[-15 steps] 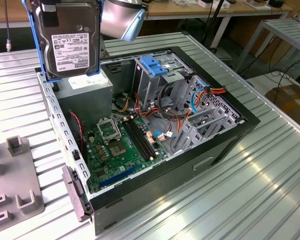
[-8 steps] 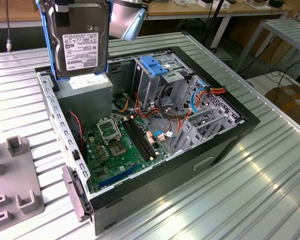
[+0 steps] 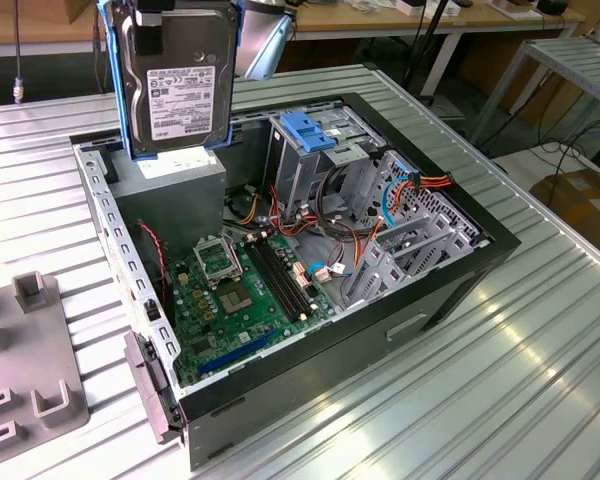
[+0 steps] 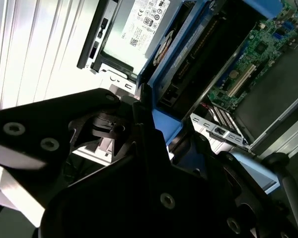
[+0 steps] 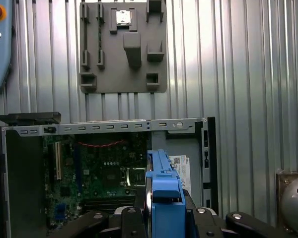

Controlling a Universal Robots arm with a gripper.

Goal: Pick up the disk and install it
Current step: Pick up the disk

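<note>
The disk [image 3: 177,82], a grey-silver drive with a white label in a blue bracket [image 3: 121,90], hangs upright in the air above the back left corner of the open computer case [image 3: 460,265]. My gripper [image 3: 152,14] is shut on its upper edge. The disk's lower edge is just above the grey power-supply box [image 3: 170,195]. In the first wrist view the blue bracket [image 5: 164,186] rises between my black fingers [image 5: 139,218], with the motherboard [image 5: 99,171] beyond it. In the second wrist view the power-supply box's label [image 4: 144,22] shows past the gripper body.
Inside the case lie a green motherboard [image 3: 242,290], a metal drive cage with a blue clip [image 3: 308,130] and coloured cables [image 3: 425,185]. A grey fixture plate [image 3: 25,375] sits on the ribbed metal table [image 3: 500,380] at the exterior view's left. A pendant [image 5: 0,44] lies beside it.
</note>
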